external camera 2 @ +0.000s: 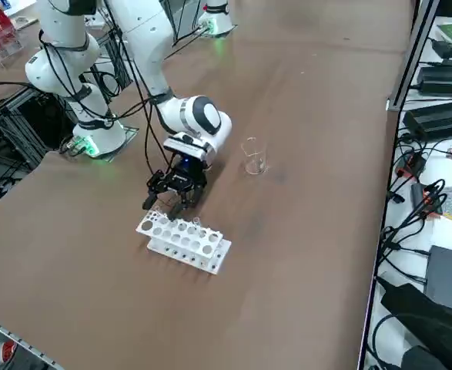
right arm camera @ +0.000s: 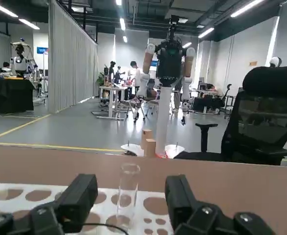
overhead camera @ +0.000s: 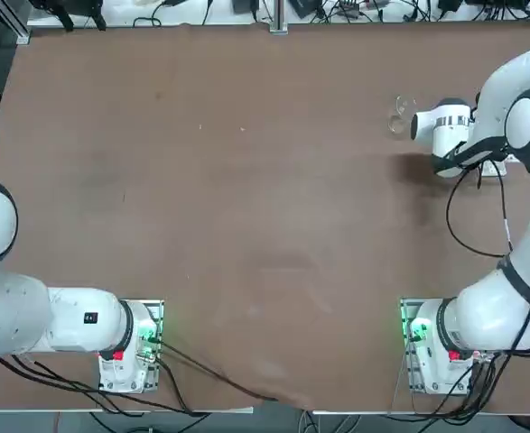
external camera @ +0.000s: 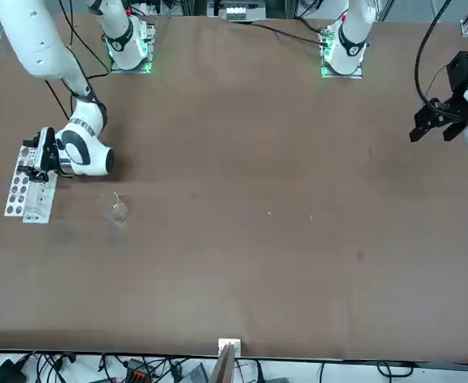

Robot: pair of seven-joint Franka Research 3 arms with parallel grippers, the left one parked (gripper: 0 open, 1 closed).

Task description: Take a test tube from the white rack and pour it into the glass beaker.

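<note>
One clear test tube (right arm camera: 128, 196) stands upright in the white rack (external camera 2: 184, 240) between the right pincer's (right arm camera: 131, 203) open, untouching fingers; likely light, slick and fragile, it wants gentle pinching near its top, glass beaker (external camera 2: 253, 156) well aside on the bench.
</note>
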